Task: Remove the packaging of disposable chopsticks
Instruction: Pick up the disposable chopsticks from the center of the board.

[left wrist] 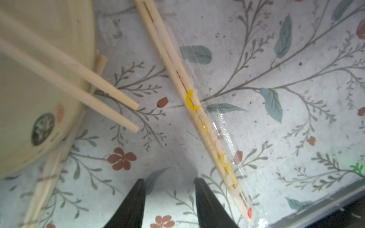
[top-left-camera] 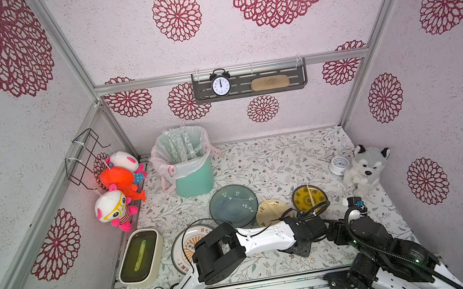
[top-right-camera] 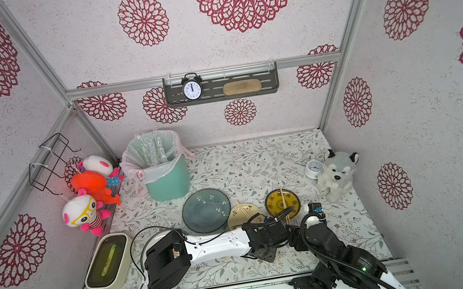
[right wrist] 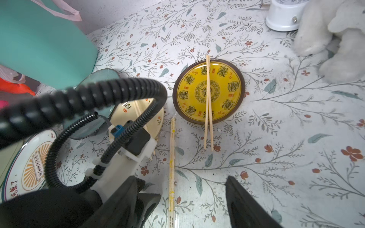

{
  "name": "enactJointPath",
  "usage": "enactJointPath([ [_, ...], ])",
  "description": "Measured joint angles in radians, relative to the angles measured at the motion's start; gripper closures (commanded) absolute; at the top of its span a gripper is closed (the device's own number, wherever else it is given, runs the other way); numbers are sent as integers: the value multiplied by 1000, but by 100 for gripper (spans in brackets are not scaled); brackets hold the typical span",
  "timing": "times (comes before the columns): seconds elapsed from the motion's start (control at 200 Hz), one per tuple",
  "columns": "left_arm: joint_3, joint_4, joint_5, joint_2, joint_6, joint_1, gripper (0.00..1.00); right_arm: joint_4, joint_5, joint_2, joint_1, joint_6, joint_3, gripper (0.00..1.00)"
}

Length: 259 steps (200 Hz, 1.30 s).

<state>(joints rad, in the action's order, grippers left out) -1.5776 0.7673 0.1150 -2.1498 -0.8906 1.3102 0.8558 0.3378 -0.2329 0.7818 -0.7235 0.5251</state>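
Packaging [left wrist: 222, 136]: one clear sleeve, red-and-white print at one end and yellow marks on the film, lies flat on the worktop [left wrist: 276, 49] with its chopsticks [left wrist: 172, 65] inside. It sits near the front edge, lower centre-right in both top views.

Both arms are at that spot. The left end effector [left wrist: 169, 182] hovers low over the cloth, fingers spread, nothing between them. The sleeve runs just beside one finger [left wrist: 205, 197]; can't tell if they touch. The right end effector [right wrist: 182, 178] comes in from the opposite side, fingers spread wide. The sleeve lies on the worktop between them, not pinched. The left arm [top-left-camera: 262, 237] stretches rightward across the lower middle of the frame.

Next row back:
- The cream plate [top-left-camera: 264, 218] has a bare pair [top-left-camera: 270, 207] across it, tips overhanging the rim.
- The left wrist view shows another pair [left wrist: 45, 177] partly under that plate's edge; wrapped or not, can't tell.
- The yellow plate [top-left-camera: 300, 200] sits right of the cream one, with a second bare pair [top-left-camera: 310, 195] across it, ends hanging off the near rim.
- The dark glass plate [top-left-camera: 233, 205] sits left of the cream one.
- The patterned plate [top-left-camera: 182, 252] is partly hidden under the left arm.
- The cream tub [top-left-camera: 140, 258] is at lower left.

Further back, the teal bin [top-left-camera: 194, 182] with its pink liner [top-left-camera: 171, 168] stands centre-left. Several clear sleeves [top-left-camera: 185, 146] stand in it. The husky plush [top-left-camera: 364, 167] and small white clock [top-left-camera: 338, 165] are at the right edge of the worktop. On the back wall, upper centre, a shelf [top-left-camera: 301, 79] holds a black alarm clock [top-left-camera: 220, 84].
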Motion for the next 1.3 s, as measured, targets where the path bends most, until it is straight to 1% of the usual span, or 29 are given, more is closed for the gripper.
enactJointPath([
  [0.065, 40, -19, 7, 26, -3, 4, 52, -13, -33, 5, 5, 1, -9, 23],
  [0.09, 60, -30, 10, 39, -5, 5, 49, -20, -45, 8, 8, 1, -13, 14],
  [0.12, 81, -42, 8, 54, -9, 7, 44, -21, -55, 13, 10, 2, -14, 8],
  [0.135, 89, -47, 6, 60, -8, 8, 41, -24, -55, 16, 10, -1, -15, 3],
  [0.145, 96, -50, 3, 65, -9, 9, 38, -20, -52, 17, 11, 3, -15, 1],
  [0.175, 107, -56, -2, 74, -10, 10, 34, -16, -46, 25, 10, 5, -15, 1],
  [0.26, 115, -107, -6, 82, -21, 10, 30, -19, -7, 56, 10, 7, -14, 1],
  [0.375, 134, -209, 1, 82, -29, 18, 30, -53, 76, 72, 11, 7, 19, 1],
  [0.5, 136, -256, 2, 81, -34, 43, 30, -140, 137, 39, 15, 21, 78, 1],
  [0.57, 106, -255, 6, 69, -37, 49, 32, -157, 157, 8, 16, 34, 102, 2],
  [0.64, 31, -217, 30, 28, -34, 50, 33, -159, 188, -10, 16, 50, 121, 2],
  [0.711, -22, -190, 56, -7, -33, 50, 36, -146, 226, -14, 16, 68, 146, 2],
  [0.806, -22, -135, 77, -22, -35, 51, 40, -148, 259, -19, 16, 87, 191, 2],
  [0.881, -17, -111, 90, -28, -31, 58, 42, -169, 268, -49, 16, 101, 224, 2],
  [1.036, -21, -89, 99, -31, -22, 64, 46, -203, 287, -112, 16, 116, 222, 2],
  [1.111, -21, -82, 102, -31, -18, 64, 53, -200, 297, -114, 16, 122, 220, 2],
  [1.151, -26, -73, 101, -32, -18, 64, 55, -200, 303, -114, 16, 122, 220, 2],
  [1.236, -38, -51, 98, -39, -18, 64, 68, -202, 311, -110, 16, 122, 211, 2],
  [1.296, -39, -37, 96, -37, -12, 65, 71, -208, 314, -101, 16, 122, 193, 2],
])
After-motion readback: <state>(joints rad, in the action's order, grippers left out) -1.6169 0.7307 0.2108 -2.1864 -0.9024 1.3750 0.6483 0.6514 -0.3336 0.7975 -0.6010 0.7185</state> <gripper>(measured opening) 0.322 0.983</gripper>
